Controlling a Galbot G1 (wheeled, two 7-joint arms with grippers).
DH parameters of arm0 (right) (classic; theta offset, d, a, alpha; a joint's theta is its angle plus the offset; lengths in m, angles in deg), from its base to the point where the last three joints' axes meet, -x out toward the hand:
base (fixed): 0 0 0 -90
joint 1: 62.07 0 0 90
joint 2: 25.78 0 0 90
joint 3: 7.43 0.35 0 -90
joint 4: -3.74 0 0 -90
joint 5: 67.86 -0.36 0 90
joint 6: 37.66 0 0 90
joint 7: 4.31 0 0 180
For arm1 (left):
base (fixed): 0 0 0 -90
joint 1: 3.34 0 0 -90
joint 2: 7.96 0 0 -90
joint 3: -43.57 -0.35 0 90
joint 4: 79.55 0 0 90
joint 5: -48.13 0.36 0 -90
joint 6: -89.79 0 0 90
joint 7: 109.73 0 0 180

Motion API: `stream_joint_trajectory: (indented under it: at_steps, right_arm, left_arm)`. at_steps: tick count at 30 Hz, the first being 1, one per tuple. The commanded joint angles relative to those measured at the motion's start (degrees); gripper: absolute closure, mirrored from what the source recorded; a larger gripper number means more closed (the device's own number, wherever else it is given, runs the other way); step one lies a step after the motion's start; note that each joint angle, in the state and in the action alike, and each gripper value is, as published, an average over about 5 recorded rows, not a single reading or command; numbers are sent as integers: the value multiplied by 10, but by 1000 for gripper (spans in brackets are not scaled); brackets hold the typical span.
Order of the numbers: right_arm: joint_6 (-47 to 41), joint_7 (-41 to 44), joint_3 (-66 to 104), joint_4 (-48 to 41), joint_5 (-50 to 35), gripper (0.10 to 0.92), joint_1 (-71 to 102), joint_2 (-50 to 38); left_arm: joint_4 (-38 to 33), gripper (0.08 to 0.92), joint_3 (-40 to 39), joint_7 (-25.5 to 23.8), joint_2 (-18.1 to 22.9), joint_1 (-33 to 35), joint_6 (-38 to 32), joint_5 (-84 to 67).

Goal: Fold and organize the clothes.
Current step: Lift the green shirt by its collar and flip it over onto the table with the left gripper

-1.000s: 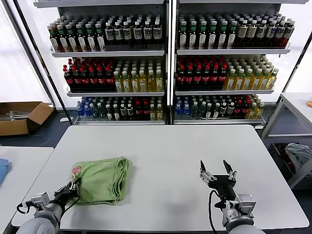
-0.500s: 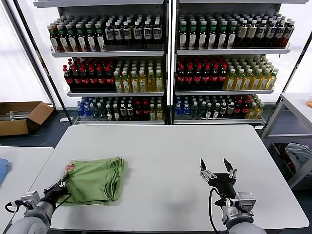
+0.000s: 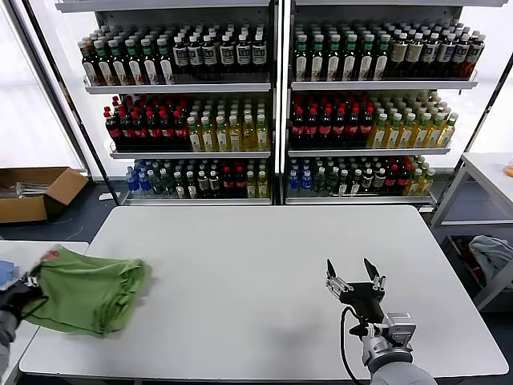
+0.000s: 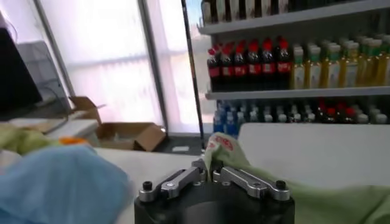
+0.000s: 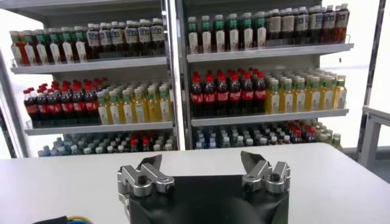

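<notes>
The clothes here are one folded light green shirt (image 3: 90, 290), bunched at the left edge of the white table (image 3: 264, 257), partly overhanging toward the side table. My left gripper (image 3: 19, 293) is at the far left, shut on the shirt's edge near the red print. In the left wrist view the green fabric (image 4: 317, 204) runs out from between the shut jaws of the left gripper (image 4: 210, 171). My right gripper (image 3: 353, 274) hovers open over the table's front right, with nothing between its fingers; the right wrist view shows this gripper (image 5: 201, 164) over bare tabletop.
Shelves of bottles (image 3: 272, 112) stand behind the table. A second white table (image 3: 36, 258) adjoins on the left, with a blue cloth (image 4: 61, 179) on it. A cardboard box (image 3: 36, 191) lies on the floor at back left. A cart with cloth (image 3: 490, 255) stands at the right.
My left gripper closed on the shirt's edge and dragged it left, from the table's front left to its left edge. The right gripper stayed in place.
</notes>
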Motion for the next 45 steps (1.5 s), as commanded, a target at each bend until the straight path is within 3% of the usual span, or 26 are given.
stream_joint_trajectory:
  at_steps: [1,6,11,19,22,27,39,45]
  right_arm:
    - [0,0,1,-1,0,203,-2,0]
    - [0,-1,9,-1,-1,203,3,1]
    - [0,-1,14,-1,2,203,12,3]
    - [0,-1,29,3,13,203,33,7]
    - [1,-1,32,11,17,203,45,12]
    - [0,0,44,14,14,203,50,14]
    - [0,-1,27,-3,15,203,40,18]
    - [-4,-4,15,-8,22,203,35,29]
  left_arm:
    - [-6,893,34,6,-67,-7,-4,27]
    - [-53,893,-22,7,-13,3,-6,53]
    - [-173,893,-113,22,68,20,19,53]
    - [-352,893,-341,107,164,-2,40,89]
    - [-336,893,-408,82,184,0,34,154]
    - [-238,893,-461,58,217,-29,24,241]
    - [-211,893,-425,52,203,-34,13,213]
    - [-217,880,-434,14,211,-55,-35,128]
